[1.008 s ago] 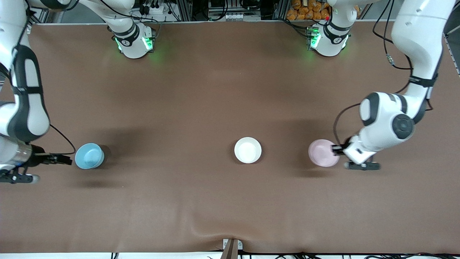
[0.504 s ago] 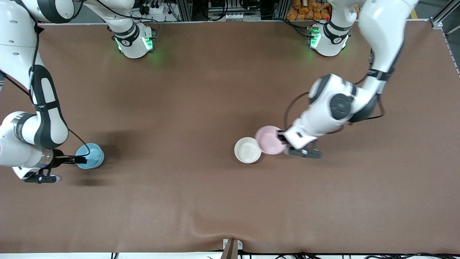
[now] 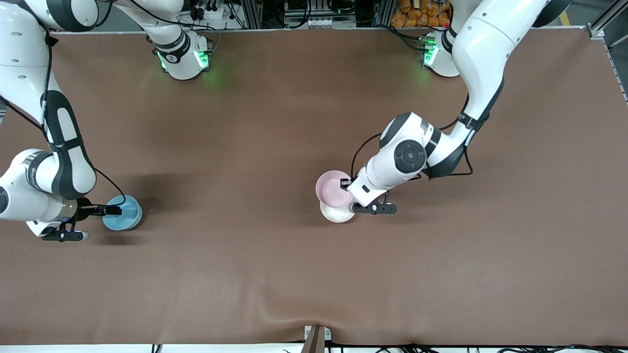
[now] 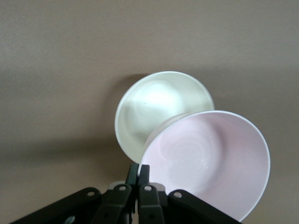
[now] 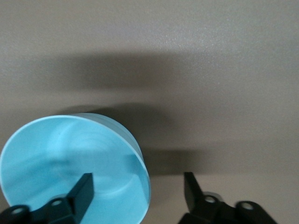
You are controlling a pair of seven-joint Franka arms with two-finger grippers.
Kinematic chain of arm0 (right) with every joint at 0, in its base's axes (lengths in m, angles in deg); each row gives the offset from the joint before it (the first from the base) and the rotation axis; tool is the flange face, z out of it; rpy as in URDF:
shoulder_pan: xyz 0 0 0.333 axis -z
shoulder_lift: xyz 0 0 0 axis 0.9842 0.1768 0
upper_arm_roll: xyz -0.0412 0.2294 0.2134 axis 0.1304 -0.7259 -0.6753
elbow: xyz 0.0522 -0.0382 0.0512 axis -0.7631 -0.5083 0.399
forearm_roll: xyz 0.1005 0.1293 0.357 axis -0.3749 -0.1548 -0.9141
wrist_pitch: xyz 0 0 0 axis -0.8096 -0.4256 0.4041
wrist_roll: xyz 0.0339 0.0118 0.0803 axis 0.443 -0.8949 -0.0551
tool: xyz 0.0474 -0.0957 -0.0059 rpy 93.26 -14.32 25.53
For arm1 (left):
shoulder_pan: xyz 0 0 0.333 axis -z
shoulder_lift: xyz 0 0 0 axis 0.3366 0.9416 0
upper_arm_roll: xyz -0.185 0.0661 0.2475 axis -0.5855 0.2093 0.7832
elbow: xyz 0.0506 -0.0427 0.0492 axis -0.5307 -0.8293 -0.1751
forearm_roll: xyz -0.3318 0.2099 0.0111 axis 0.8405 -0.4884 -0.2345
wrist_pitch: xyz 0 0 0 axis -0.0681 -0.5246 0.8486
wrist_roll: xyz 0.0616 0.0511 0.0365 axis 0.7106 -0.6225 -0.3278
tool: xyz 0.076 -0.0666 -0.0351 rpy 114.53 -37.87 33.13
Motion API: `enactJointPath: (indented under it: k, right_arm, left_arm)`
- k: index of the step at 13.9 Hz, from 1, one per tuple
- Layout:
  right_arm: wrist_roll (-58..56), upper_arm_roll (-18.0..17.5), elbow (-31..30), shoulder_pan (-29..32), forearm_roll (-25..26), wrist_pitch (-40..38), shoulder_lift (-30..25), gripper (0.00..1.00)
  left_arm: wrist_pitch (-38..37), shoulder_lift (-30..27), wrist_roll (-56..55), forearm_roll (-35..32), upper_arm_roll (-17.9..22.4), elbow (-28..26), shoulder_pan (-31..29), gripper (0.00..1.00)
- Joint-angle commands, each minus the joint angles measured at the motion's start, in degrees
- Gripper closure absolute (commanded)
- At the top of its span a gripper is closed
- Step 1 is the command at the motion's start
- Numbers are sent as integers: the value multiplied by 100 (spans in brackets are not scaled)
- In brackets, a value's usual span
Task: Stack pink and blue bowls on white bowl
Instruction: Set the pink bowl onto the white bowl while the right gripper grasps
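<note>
A brown cloth-covered tabletop (image 3: 274,122) is stretching across the scene, with the two arm bases standing along its edge farthest from the front camera.

The left gripper (image 3: 347,186) is hanging over the middle of the tabletop with its fingers (image 4: 138,176) pressed together on the rim of the pink bowl (image 3: 333,189). It is holding that bowl in the air, tilted, over the white bowl (image 3: 337,213). In the front view the pink bowl is covering most of the white one; in the left wrist view it is overlapping only one side of it, and the two rims are looking apart.

The white bowl is sitting upright on the cloth about midway along the tabletop.

Toward the right arm's end of the tabletop, the blue bowl (image 3: 122,213) is sitting on the cloth. The right gripper (image 3: 112,210) is down at this bowl with its fingers (image 5: 83,190) spread apart, one inside the bowl and the other outside, straddling the wall without pressing on it.
</note>
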Motion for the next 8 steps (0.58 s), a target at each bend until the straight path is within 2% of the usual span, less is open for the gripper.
enactJointPath:
  k: [1, 2, 4, 8]
  right_arm:
    - [-122, -80, -152, 40, -33, 106, -94, 93]
    - [-375, -80, -161, 49, -33, 106, -94, 100]
    - [-790, -80, -144, 41, -33, 106, -33, 100]
    - [-782, -88, -108, 32, -50, 98, -24, 100]
  left_arm:
    - [-121, 88, -78, -38, 91, 105, 56, 100]
    - [-112, 132, -78, -38, 109, 140, 65, 100]
    - [-86, 185, -69, -46, 109, 158, 65, 100]
    - [-59, 255, -69, -38, 109, 158, 65, 100]
